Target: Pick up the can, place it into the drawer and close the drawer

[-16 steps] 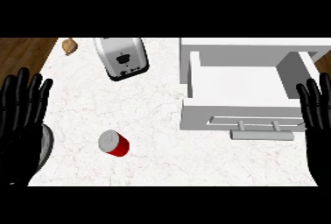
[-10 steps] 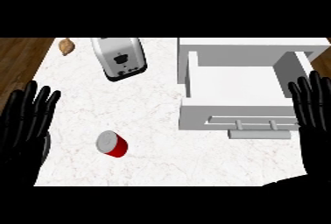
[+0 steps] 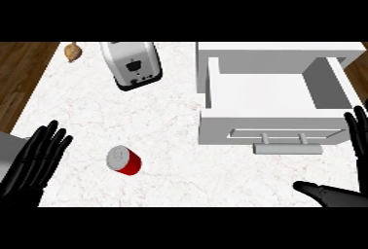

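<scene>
Left hand (image 3: 36,163), fingers straight, has edged toward the can (image 3: 123,161) | can sits untouched, well left of the open drawer (image 3: 215,131) | right hand (image 3: 334,195) spread, empty, now lower | grasp yet to come

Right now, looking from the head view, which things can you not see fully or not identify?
- Head view, right hand: cut off by the right edge; only its fingers and thumb show, the palm is unseen.
- Head view, grey object: cut off by the left edge and partly behind the left hand; it cannot be named.
- Head view, small brown item at the counter's far left corner: too small to identify.
</scene>
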Controlling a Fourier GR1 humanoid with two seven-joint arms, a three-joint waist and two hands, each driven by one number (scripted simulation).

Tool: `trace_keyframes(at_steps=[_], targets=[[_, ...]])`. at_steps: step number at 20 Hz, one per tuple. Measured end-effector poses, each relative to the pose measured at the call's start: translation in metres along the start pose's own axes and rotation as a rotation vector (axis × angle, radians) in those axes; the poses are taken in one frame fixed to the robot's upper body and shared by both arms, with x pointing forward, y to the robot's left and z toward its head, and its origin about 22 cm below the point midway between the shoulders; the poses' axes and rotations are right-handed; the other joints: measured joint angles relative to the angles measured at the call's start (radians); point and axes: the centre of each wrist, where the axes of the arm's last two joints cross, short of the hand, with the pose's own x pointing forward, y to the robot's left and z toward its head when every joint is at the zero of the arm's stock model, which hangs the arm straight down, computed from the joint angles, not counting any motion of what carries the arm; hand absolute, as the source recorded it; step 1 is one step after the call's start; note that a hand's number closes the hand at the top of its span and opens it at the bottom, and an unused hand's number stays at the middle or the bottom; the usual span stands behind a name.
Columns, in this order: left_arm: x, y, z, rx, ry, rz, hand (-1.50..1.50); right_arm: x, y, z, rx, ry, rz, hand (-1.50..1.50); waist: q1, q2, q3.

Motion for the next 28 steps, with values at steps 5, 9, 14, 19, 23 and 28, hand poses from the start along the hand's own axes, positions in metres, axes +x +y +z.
trace_keyframes(at_steps=[5, 9, 14, 19, 23, 28], targets=[[0.013, 0.008, 0.020, 0.002, 0.026, -0.005, -1.50, -0.008, -0.020, 0.011, -0.012, 0.013, 0.004, -1.50, 0.000, 0.000, 0.000], [0.018, 0.013, 0.028, 0.010, 0.061, -0.020, -1.50, -0.002, -0.038, 0.026, -0.015, 0.023, 0.006, -1.50, -0.002, 0.000, 0.000], [0.015, 0.019, 0.033, 0.057, 0.117, 0.001, -1.50, -0.003, -0.060, 0.035, -0.016, 0.023, 0.003, -1.50, -0.002, 0.000, 0.000], [0.011, 0.018, 0.028, 0.084, 0.149, 0.092, -1.50, -0.005, -0.065, 0.045, -0.010, 0.024, -0.005, -1.50, -0.004, 0.000, 0.000], [0.011, 0.021, 0.023, 0.096, 0.174, 0.152, -1.50, -0.003, -0.072, 0.053, -0.005, 0.023, -0.001, -1.50, -0.005, 0.000, -0.001], [0.008, 0.019, 0.009, 0.069, 0.180, 0.245, -1.50, -0.002, -0.083, 0.058, -0.004, 0.020, -0.009, -1.50, -0.008, 0.001, -0.001]])
